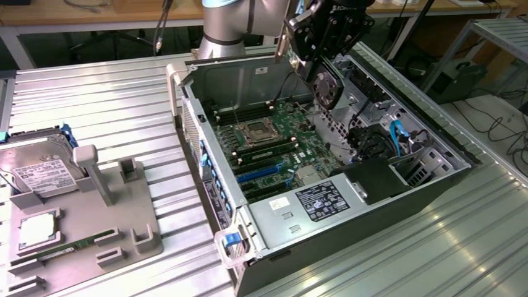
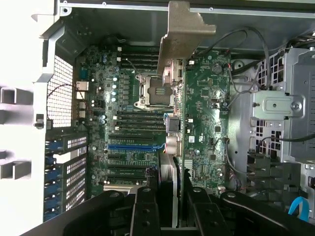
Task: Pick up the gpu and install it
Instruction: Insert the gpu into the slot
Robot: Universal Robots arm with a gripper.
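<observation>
Gpu hangs clamped in the closed pincer over the case, blue slot below, toward the exterior view's left.

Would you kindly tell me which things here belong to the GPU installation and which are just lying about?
In the job: gpu, held by the gripper; open computer case; motherboard.
Lying about: hard drive; memory stick; grey holder.

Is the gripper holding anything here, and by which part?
Yes: the gripper is shut on the gpu, clamping its upper edge across both flat faces, the card hanging above the open computer case.
</observation>
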